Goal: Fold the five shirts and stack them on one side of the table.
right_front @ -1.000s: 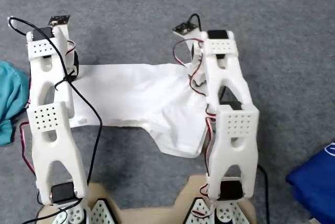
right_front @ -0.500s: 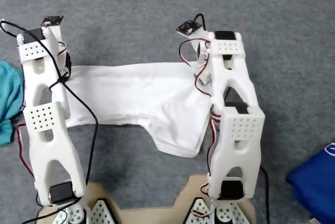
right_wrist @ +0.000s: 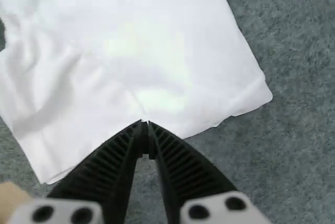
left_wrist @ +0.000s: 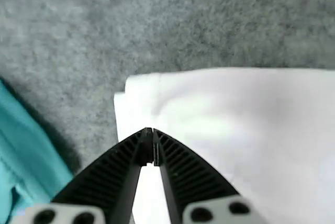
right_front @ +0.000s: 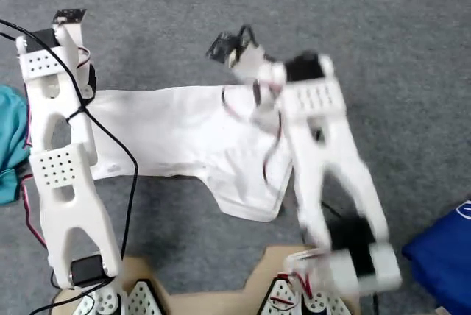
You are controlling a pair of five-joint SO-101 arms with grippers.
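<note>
White shirt (right_front: 184, 131) lies mid-surface (right_front: 383, 50), folded in half. Left hand (left_wrist: 151, 139) clenched over its corner nr teal shirt (right_front: 11, 138), right hand (right_wrist: 144, 130) clenched above opp. edge, both holding nothing. Prob. one per end for a fold. Blue shirt (right_front: 441, 249) waits at the edge.

A white shirt (right_front: 184, 135) lies folded in half on the grey table (right_front: 383, 35), a teal cloth (right_front: 13, 142) at the table's edge.
</note>
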